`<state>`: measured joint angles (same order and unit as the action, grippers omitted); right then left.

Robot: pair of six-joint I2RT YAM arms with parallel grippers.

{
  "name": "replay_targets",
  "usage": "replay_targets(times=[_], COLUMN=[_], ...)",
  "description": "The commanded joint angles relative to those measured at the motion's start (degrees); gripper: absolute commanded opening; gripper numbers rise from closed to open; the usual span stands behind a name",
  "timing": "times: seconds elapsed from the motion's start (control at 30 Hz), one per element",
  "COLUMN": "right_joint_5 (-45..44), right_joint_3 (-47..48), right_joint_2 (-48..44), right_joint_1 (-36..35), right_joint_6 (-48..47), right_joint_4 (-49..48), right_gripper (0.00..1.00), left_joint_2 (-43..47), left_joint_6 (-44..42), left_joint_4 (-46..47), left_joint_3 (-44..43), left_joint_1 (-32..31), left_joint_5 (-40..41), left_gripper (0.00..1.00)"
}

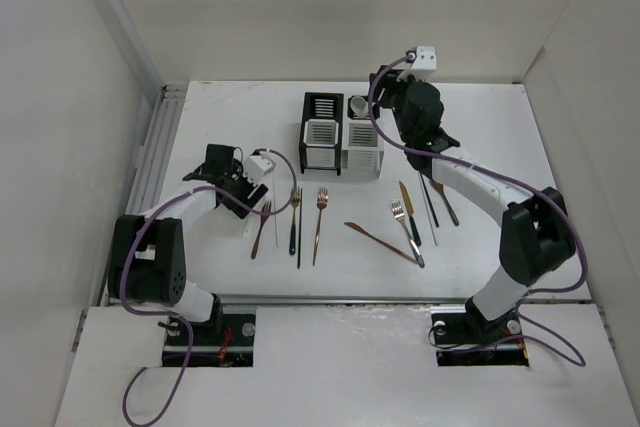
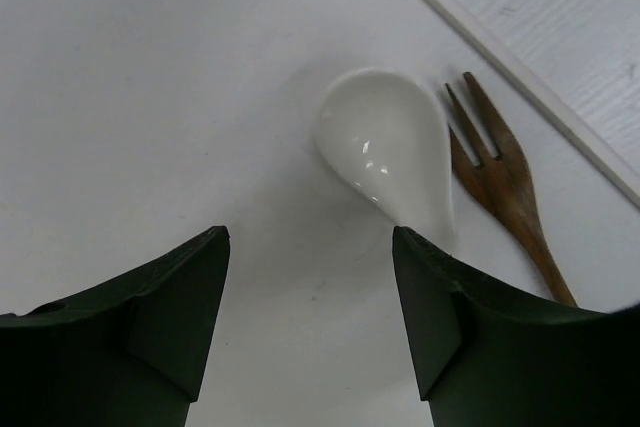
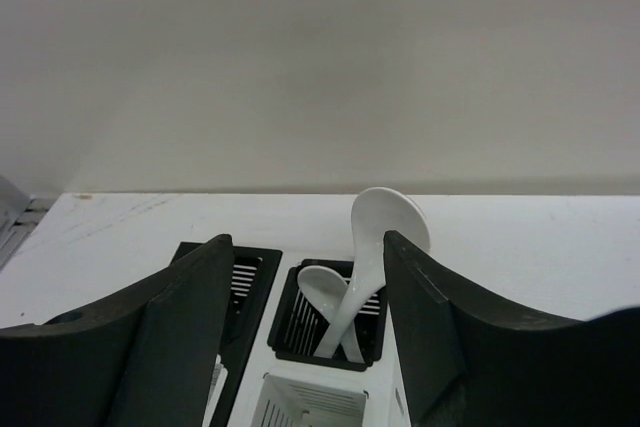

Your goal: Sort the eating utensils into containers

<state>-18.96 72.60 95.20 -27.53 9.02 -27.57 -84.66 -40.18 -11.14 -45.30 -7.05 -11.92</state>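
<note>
Hovering left gripper (image 2: pixel 308 247): fingers apart above white spoon (image 2: pixel 385 152), wooden fork (image 2: pixel 505 182) just beside it
Right gripper (image 3: pixel 307 247): fingers apart, holding nothing
Right wrist only: two standing spoons (image 3: pixel 375 247) in black compartment (image 3: pixel 295 322)

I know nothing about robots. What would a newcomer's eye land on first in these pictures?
Loose cutlery lies in a row across the white table, in front of the cutlery holders at the back. The right gripper hangs open above a black compartment where two white spoons stand. At the left, the open left gripper hovers over a white spoon lying beside a wooden fork.
</note>
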Motion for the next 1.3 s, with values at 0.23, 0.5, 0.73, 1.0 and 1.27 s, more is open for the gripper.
replay_targets(times=[0.23, 0.5, 0.73, 1.0, 1.27], right_joint_5=[0.3, 0.3, -1.3, -3.6, -4.2], right_joint_3=[-6.5, -5.8, -6.3, -6.9, -6.9], right_joint_2=[-7.7, -7.7, -8.7, -9.3, -9.9], right_joint_1=[-0.7, -0.7, -0.7, -0.7, -0.2], right_joint_6=[-5.0, -6.8, -6.8, -7.3, -8.5], right_joint_4=[2.2, 4.9, 5.5, 6.0, 6.6], right_gripper=[0.67, 0.67, 0.67, 0.67, 0.68], left_joint_2=[-0.6, -2.0, -5.8, -5.8, -4.1], left_joint_6=[2.2, 7.6, 10.3, 12.5, 11.9], left_joint_4=[-9.9, -13.4, -12.9, -10.7, -13.1], left_joint_3=[-4.7, -7.3, -7.3, -5.5, -3.7], left_joint_1=[0.3, 0.3, -1.6, -3.4, -3.4], left_joint_5=[-7.9, -8.7, -4.1, 1.3, 4.6], left_gripper=[0.67, 0.72, 0.68, 0.57, 0.49])
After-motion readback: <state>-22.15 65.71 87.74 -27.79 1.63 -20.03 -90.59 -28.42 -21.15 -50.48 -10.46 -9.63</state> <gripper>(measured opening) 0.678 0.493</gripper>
